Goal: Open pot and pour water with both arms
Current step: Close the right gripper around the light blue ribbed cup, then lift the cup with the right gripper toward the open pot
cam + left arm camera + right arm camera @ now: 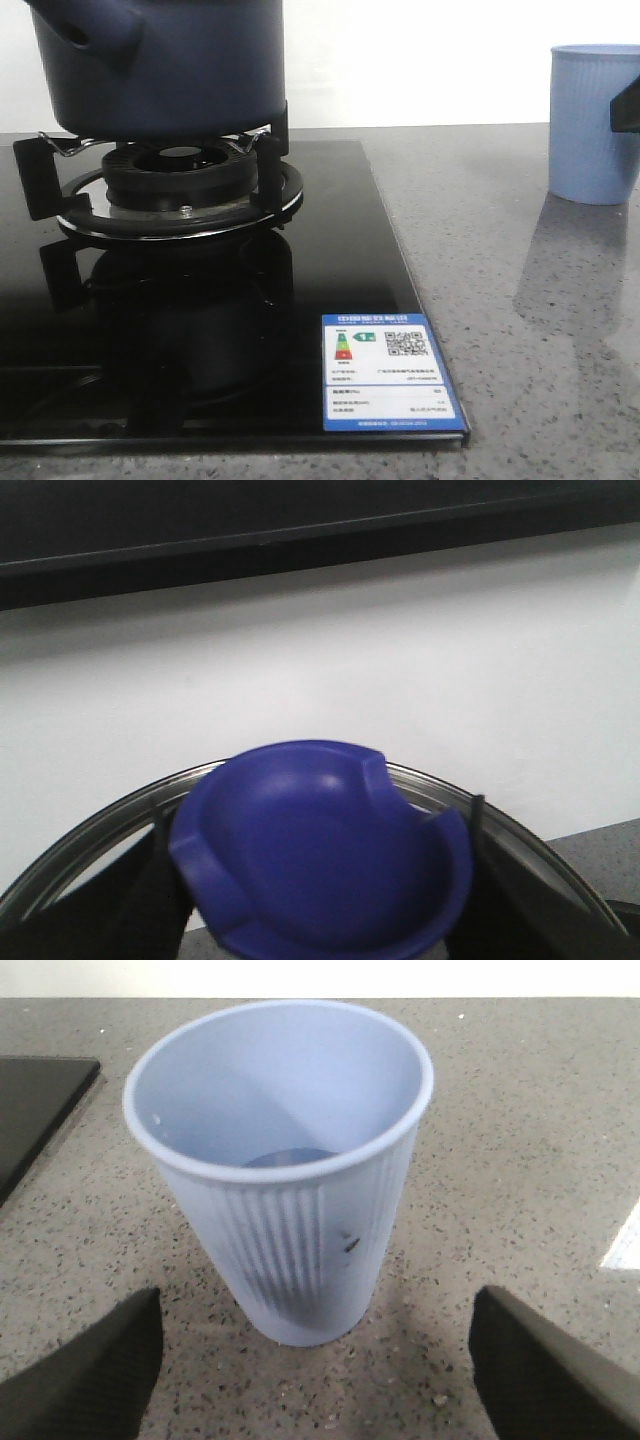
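Note:
The dark navy pot (160, 60) stands on the burner grate at the far left; its top is cut off by the front view's edge. My left gripper (320, 920) is shut on the blue knob (320, 850) of a glass lid with a metal rim (90, 830), dark fingers (150, 900) on both sides. I cannot tell whether the lid rests on the pot. The pale blue ribbed cup (595, 120) stands on the counter at the right. My right gripper (315, 1380) is open, just short of the cup (290, 1160), one finger to each side.
The gas burner (180, 180) sits in a black glass hob (200, 330) with a blue-framed energy label (390, 370) at its near right corner. Speckled grey counter (520, 300) lies around the cup. A white wall is behind.

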Motion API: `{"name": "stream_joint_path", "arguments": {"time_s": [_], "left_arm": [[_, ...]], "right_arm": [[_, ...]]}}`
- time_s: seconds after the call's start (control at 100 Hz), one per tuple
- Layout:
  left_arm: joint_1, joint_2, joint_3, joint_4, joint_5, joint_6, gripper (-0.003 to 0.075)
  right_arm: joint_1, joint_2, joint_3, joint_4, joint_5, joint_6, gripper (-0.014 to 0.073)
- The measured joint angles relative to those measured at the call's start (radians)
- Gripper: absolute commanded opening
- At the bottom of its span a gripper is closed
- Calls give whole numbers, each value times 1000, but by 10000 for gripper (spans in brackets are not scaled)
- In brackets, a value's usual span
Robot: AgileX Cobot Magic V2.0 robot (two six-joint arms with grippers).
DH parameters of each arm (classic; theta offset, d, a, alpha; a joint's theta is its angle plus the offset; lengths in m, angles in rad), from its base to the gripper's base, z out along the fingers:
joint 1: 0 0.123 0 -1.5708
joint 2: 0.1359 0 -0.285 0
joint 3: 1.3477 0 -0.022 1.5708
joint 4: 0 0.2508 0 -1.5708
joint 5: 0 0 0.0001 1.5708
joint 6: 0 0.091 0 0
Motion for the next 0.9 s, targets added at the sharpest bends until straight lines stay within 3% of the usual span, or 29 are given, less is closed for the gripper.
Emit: {"name": "stream_joint_path", "arguments": {"time_s": [0.5,0.9], "left_arm": [[0,0,0,-2,0,0,348],[0,0,0,-2,0,0,348]], "right_arm": [[73,168,0,0,-217,0,566],[73,298,-93,0,-235,0,566]]}}
